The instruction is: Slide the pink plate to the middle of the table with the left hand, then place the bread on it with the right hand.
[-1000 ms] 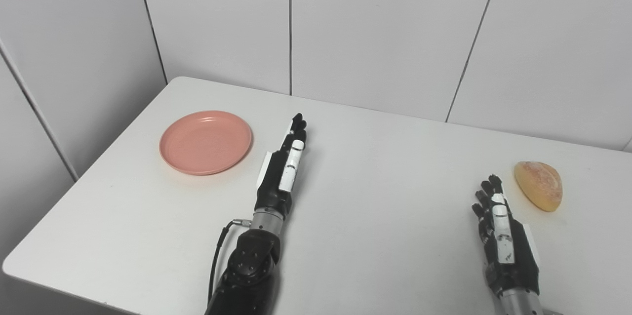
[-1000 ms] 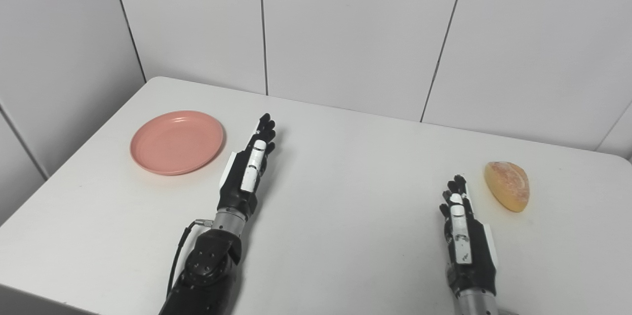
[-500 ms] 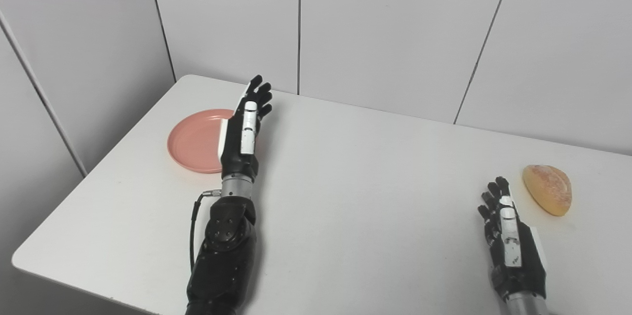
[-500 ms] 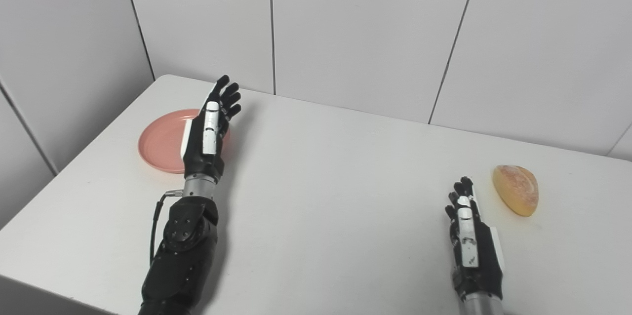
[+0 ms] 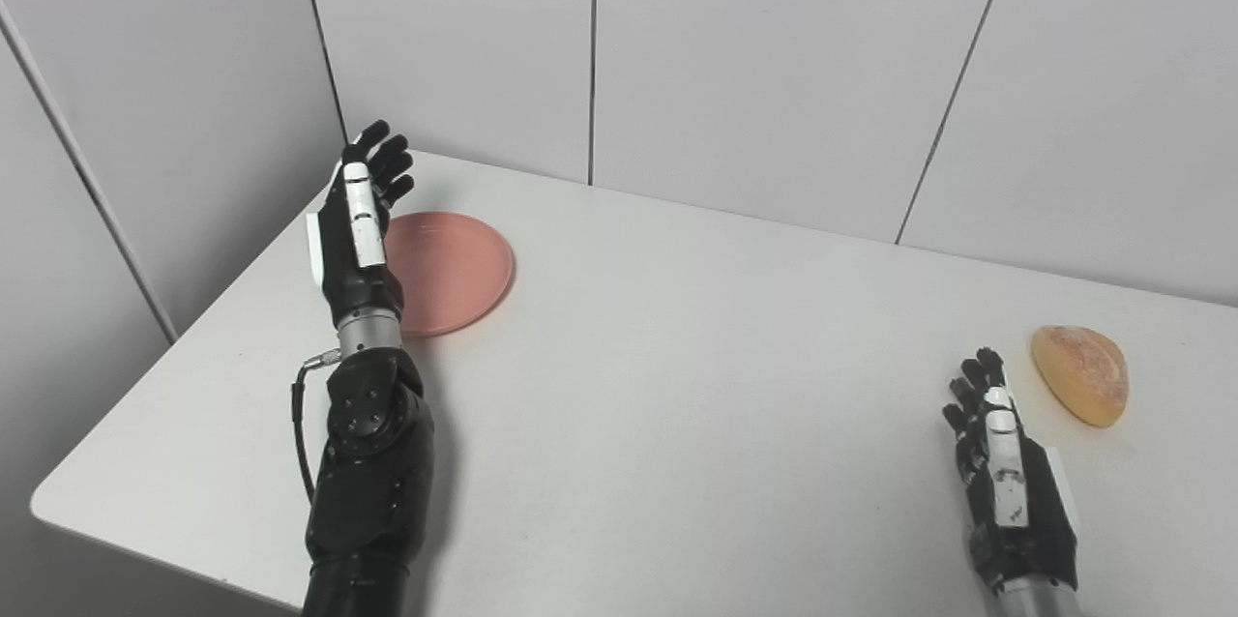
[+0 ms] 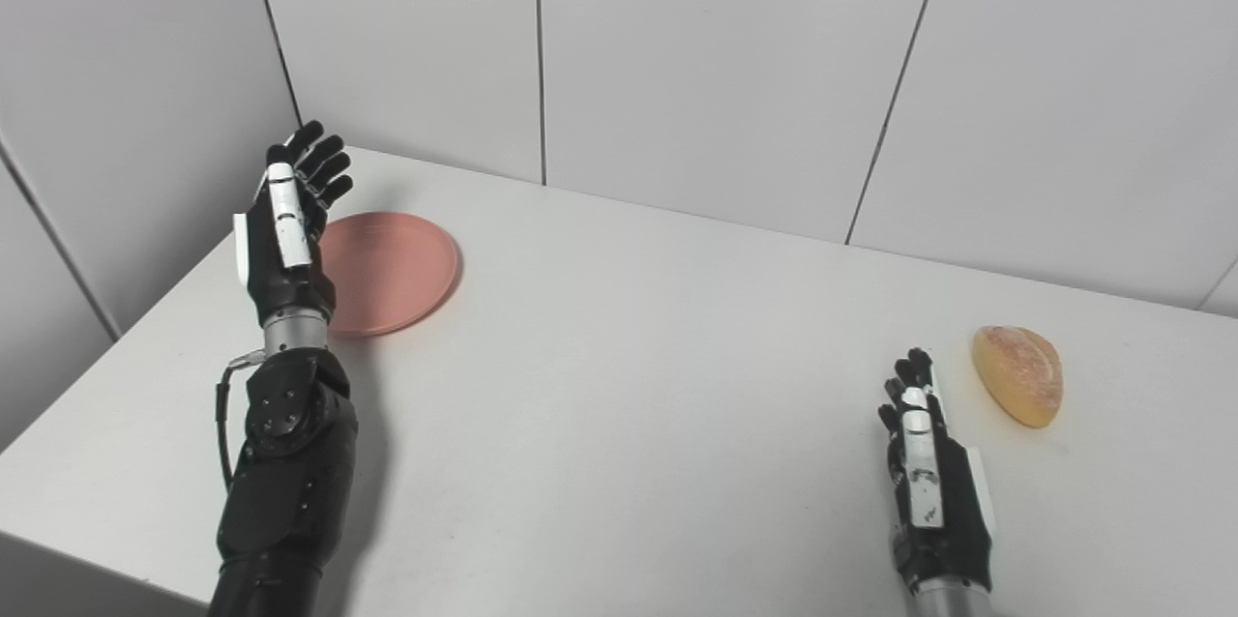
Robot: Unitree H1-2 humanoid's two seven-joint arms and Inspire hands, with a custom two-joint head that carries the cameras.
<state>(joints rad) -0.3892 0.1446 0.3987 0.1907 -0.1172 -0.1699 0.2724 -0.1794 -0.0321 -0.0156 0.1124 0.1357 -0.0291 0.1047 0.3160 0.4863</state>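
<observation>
Left eye view: one pink plate (image 5: 450,271) just right of the raised left hand (image 5: 356,228), fingers spread, empty. One bread (image 5: 1080,374) just right of the right hand (image 5: 1011,491), fingers straight, holding nothing.
Right eye view: same counts on the table (image 6: 629,385); no writing legible

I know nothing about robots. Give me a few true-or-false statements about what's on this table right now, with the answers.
1. The pink plate lies near the table's far left corner. True.
2. The bread already sits on the plate. False: it lies on the bare table at the far right, apart from the plate.
3. The left hand is open, at the plate's left edge. True.
4. The right hand grips the bread. False: it is open, near the bread, holding nothing.
5. The plate is stacked with food. False: nothing shows on it.
</observation>
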